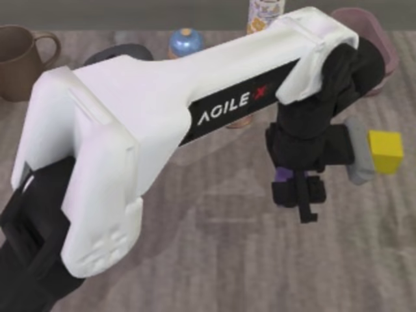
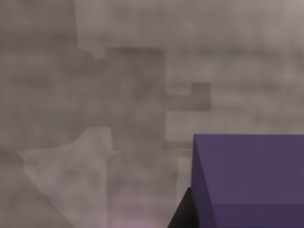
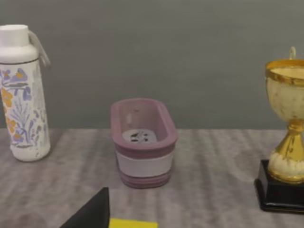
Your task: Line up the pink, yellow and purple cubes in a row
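My left pincer (image 1: 299, 195) is clenched on the purple cube (image 1: 283, 174), holding it above the table (image 1: 214, 260). The yellow cube (image 1: 385, 151) lies just to its right. I cannot see the pink cube.

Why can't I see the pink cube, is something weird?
Nothing looks broken or spilled. No pink cube shows in any view; the left arm covers much of the table. The purple cube sits at the left gripper, and the yellow cube stands apart to its right.
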Controlling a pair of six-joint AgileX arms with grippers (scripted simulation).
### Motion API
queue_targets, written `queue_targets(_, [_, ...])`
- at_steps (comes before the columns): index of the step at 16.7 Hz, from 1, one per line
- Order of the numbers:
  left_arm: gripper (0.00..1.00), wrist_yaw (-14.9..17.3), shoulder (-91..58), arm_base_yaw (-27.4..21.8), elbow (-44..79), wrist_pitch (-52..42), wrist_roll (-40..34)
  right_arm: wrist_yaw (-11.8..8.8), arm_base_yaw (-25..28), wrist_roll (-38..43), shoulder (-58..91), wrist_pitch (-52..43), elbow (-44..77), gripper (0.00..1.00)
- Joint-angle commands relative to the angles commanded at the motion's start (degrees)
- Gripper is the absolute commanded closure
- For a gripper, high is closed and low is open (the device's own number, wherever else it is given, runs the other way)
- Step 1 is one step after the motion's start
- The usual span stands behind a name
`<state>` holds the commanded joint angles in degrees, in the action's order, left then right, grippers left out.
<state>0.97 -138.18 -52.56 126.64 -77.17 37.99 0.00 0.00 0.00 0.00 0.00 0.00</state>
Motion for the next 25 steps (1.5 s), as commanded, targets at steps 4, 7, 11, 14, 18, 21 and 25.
queue_targets(4, [1.00,0.0,0.2,0.2,-0.3,0.3,0.2,0.0,0.0,0.0,0.0,0.0,0.0,0.00])
queue_targets(7, [1.00,0.0,-0.6,0.1,-3.5,4.4,0.1,0.0,0.0,0.0,0.0,0.0,0.0,0.00])
queue_targets(11, [1.00,0.0,-2.4,-0.1,-9.7,12.5,0.0,0.0,0.0,0.0,0.0,0.0,0.0,0.00])
queue_targets(14, [1.00,0.0,-2.8,-0.1,-10.9,13.7,-0.1,0.0,0.0,0.0,0.0,0.0,0.0,0.00])
queue_targets(18, [0.85,0.0,-2.8,-0.1,-10.9,13.7,-0.1,0.0,0.0,0.0,0.0,0.0,0.0,0.00])
queue_targets(21, [0.62,0.0,-2.8,-0.1,-10.9,13.7,-0.1,0.0,0.0,0.0,0.0,0.0,0.0,0.00])
queue_targets(25, [0.32,0.0,-2.8,-0.1,-10.9,13.7,-0.1,0.0,0.0,0.0,0.0,0.0,0.0,0.00])
